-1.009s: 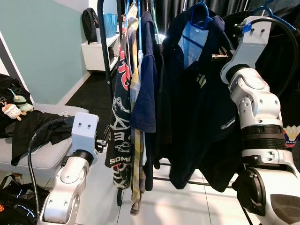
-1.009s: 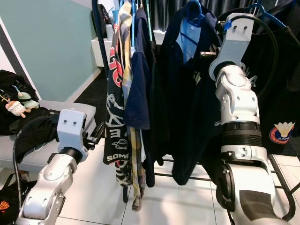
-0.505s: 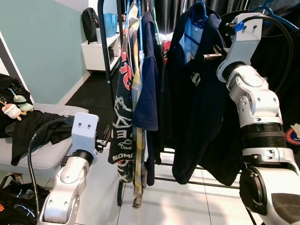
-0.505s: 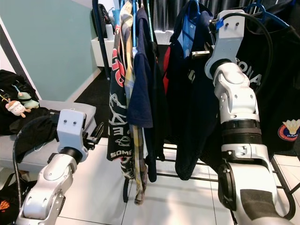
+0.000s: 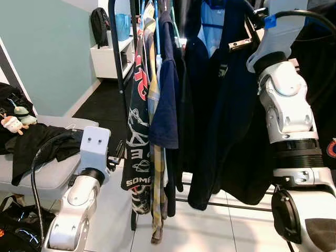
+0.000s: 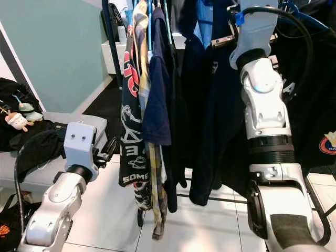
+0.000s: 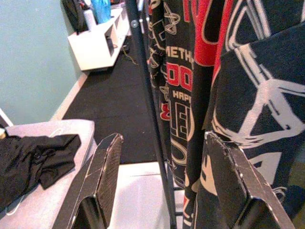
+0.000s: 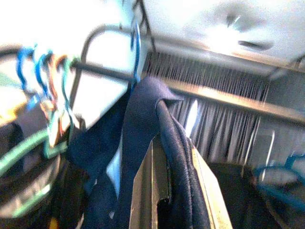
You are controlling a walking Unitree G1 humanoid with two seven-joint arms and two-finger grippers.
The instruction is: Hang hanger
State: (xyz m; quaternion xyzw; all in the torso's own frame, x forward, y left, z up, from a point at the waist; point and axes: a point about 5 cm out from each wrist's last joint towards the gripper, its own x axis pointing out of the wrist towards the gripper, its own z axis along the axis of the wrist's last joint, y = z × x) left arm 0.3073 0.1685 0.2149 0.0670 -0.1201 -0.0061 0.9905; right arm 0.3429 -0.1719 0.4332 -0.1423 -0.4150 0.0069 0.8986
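A navy jacket [image 5: 231,105] with a light blue lining hangs on a blue hanger whose hook [image 8: 135,43] is right by the rack's top rail [image 8: 102,69]; I cannot tell whether it rests on it. My right gripper [image 8: 174,191] is raised high at the rack and is shut on the jacket's shoulder over the hanger; the same right gripper [image 5: 242,42] sits near the top of the left eye view. My left gripper [image 7: 164,186] is low beside the rack's upright [image 5: 119,68], open and holding nothing.
Several shirts [image 5: 152,105] hang packed on the rail's left part. A black shirt on a blue hanger [image 6: 310,79] hangs to the right. A grey bench [image 5: 47,176] with black clothing [image 5: 37,142] stands at the left, and a white shelf [image 5: 113,55] behind.
My right arm has lifted the navy jacket higher, so the hanger's top has gone past the eye views' upper edge. The left arm has stayed put.
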